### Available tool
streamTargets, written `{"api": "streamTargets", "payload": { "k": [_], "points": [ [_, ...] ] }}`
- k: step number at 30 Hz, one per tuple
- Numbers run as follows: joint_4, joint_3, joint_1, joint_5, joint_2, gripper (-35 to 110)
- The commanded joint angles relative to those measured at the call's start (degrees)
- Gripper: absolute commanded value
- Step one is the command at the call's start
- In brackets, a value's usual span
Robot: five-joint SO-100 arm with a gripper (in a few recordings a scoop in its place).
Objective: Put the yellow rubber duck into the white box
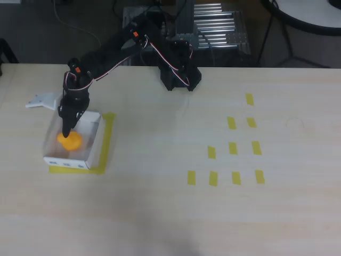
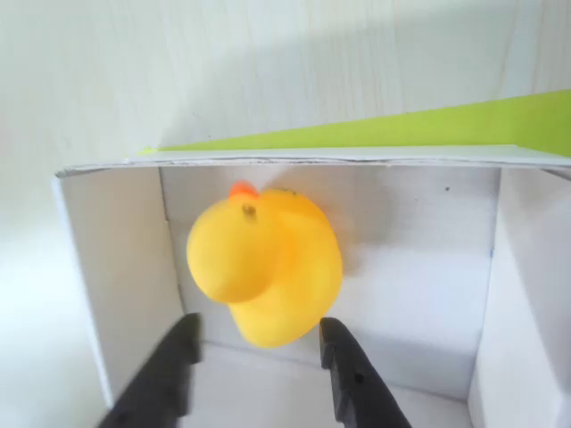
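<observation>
A pale wooden table [image 1: 160, 213] carries the white box [image 1: 91, 146] at its left, set inside a yellow tape outline [image 1: 108, 140]. Short yellow tape strips [image 1: 233, 148] dot the right side. The arm's black base [image 1: 178, 77] stands at the far edge.

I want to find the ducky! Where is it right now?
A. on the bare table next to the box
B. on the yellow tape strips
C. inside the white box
C: the yellow rubber duck sits inside the white box, with walls around it and the pincer open just above.
</observation>
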Motion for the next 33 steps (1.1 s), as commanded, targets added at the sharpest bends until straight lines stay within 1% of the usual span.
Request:
{"api": "streamTargets", "payload": {
  "k": [1, 6, 8, 10, 12, 14, 17, 20, 23, 28, 31, 33],
  "points": [
    [-1.7, 0.8, -0.4, -1.8, 1.4, 35],
    [0.2, -0.4, -2.2, -0.3, 4.3, 40],
    [2.6, -3.3, -4.5, 4.4, 9.1, 44],
    [5.0, -7.6, -7.2, 11.4, 15.9, 44],
    [7.0, -10.7, -10.2, 16.0, 23.6, 42],
    [7.2, -10.8, -13.5, 20.0, 31.6, 39],
    [9.1, -6.1, -19.9, 23.6, 44.3, 38],
    [9.7, 5.4, -26.7, 27.4, 58.7, 35],
    [5.5, 23.3, -34.1, 30.4, 74.0, 29],
    [-4.3, 57.7, -45.7, 34.3, 98.7, 17],
    [-11.5, 75.7, -50.8, 37.4, 108.6, 10],
    [-17.6, 87.4, -52.7, 41.6, 114.3, 7]
  ]
}}
